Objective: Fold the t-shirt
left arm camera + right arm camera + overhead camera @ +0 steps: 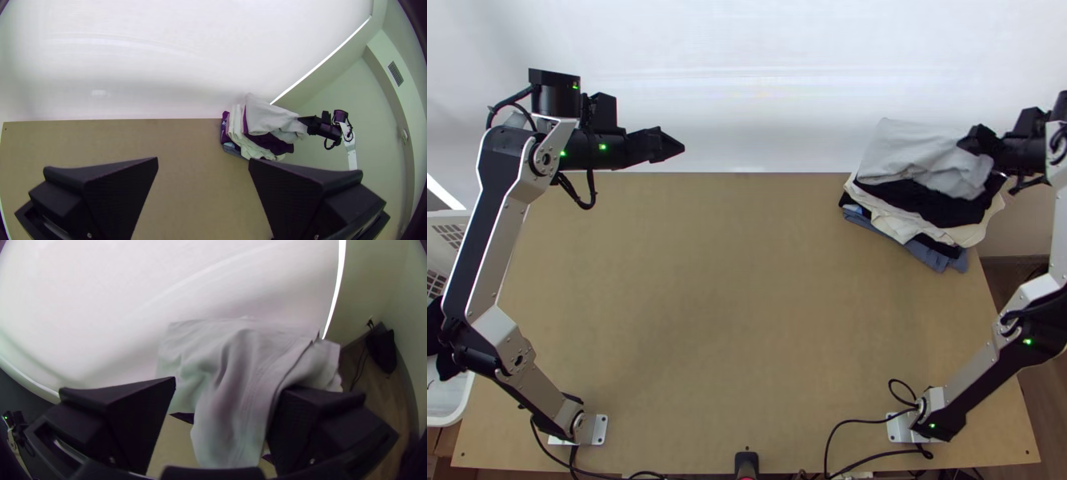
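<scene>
The surface [707, 320] is bearing a clothes pile [939, 206] far right, the loosely folded grey t-shirt [915, 152] is lying on top, presumably for stacking, the right claw [230, 384] is standing open there, likely for release, the left claw [203, 159] gaping well apart.

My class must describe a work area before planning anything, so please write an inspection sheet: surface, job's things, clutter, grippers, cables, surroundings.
Surface: light wooden table, small holes near its corners.
Job's things: light grey cloth, rumpled, atop a stack of clothes at the far right corner; which piece is the t-shirt, cannot tell.
Clutter: white basket at the left edge, with dark cloth.
Grippers: left gripper, jaws apart, near the far left edge; right gripper, jaws apart, at the grey cloth; contact unclear.
Cables: black cables looped near both bases.
Surroundings: white wall behind; wooden floor at right.
</scene>
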